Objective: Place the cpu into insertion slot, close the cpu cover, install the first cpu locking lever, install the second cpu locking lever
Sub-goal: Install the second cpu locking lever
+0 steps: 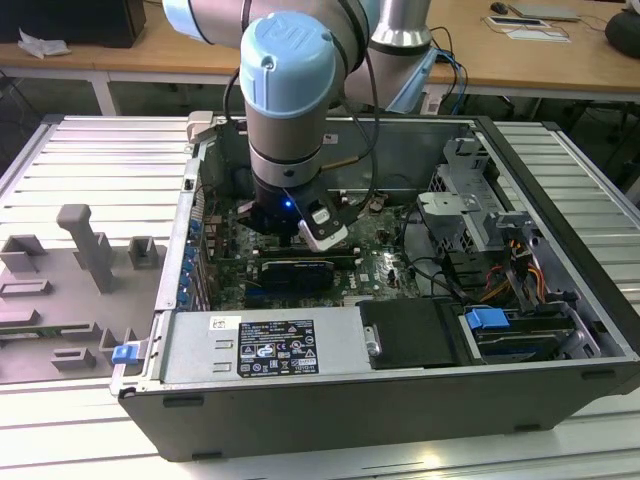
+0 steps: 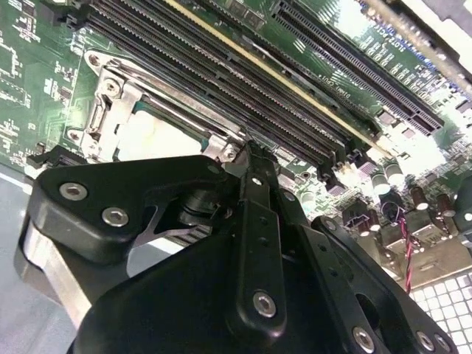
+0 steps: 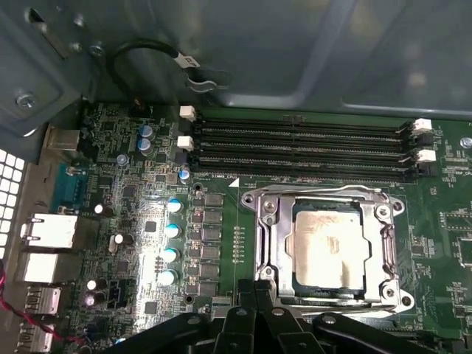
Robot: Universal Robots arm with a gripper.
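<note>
Cpu point(image 3: 328, 247): one; seated in the insertion slot point(image 3: 295, 284), pale metal top showing through the window of the cpu cover point(image 3: 274, 243).
Cpu cover: one; lying flat over the chip.
Handling: judged light, stiff and fragile; best held by the edges only, contacts untouched.
Hand point(image 3: 254, 291): fingertips pressed together, holding nothing, at the near edge of the socket frame.
Memory slots point(image 3: 302, 151): four, just beyond the socket.
Capacitors point(image 3: 171, 242): four blue-topped, in a row left of the socket in the first wrist view.
</note>
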